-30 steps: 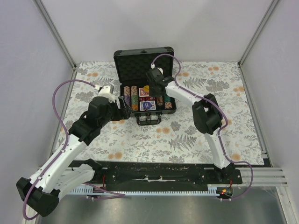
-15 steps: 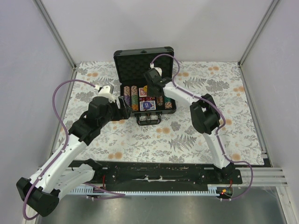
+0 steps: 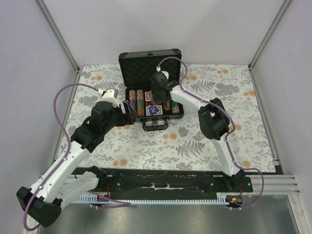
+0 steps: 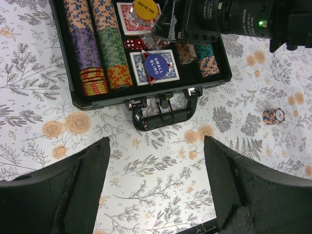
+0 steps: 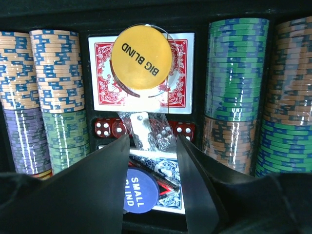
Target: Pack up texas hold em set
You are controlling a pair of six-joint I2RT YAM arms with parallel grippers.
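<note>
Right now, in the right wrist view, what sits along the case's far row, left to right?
Blue-and-tan chips → red card deck with the Big Blind button on it → green chips → brown chips.

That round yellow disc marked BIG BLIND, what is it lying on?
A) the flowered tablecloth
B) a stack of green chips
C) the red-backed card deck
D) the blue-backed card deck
C: the round yellow BIG BLIND button rests on the red-backed card deck inside the open dark grey briefcase. The blue-backed card deck carries the round blue SMALL BLIND button instead.
</note>
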